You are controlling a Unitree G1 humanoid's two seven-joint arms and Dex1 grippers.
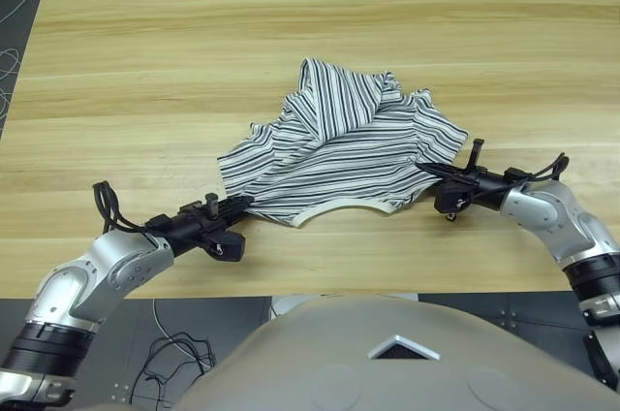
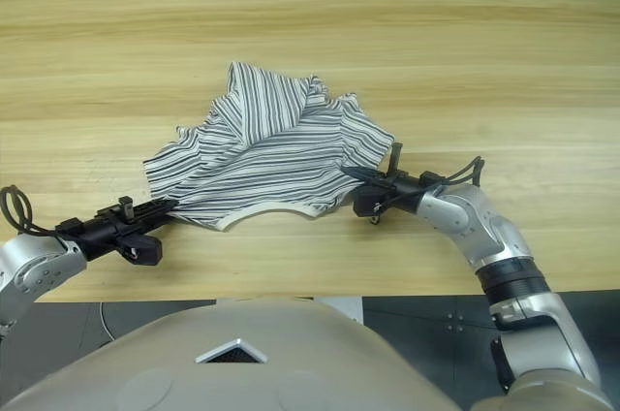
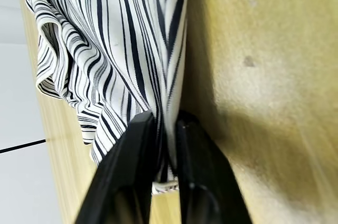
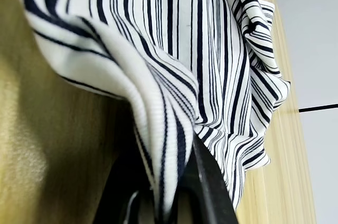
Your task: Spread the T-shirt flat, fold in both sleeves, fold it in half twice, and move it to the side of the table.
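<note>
A black-and-white striped T-shirt (image 1: 339, 144) lies crumpled and half bunched on the wooden table (image 1: 145, 62), its near edge stretched between my two grippers. My left gripper (image 1: 244, 204) is shut on the shirt's near left corner, low over the table. In the left wrist view the striped cloth (image 3: 121, 49) is pinched between the two black fingers (image 3: 132, 166). My right gripper (image 1: 426, 172) is shut on the near right edge of the shirt. The right wrist view has a fold of striped cloth clamped in the fingers (image 4: 208, 182).
The table's front edge (image 1: 320, 290) runs just below both grippers. Bare wood extends on the far side and to both sides of the shirt. Cables (image 1: 15, 52) lie on the dark floor past the table's left edge.
</note>
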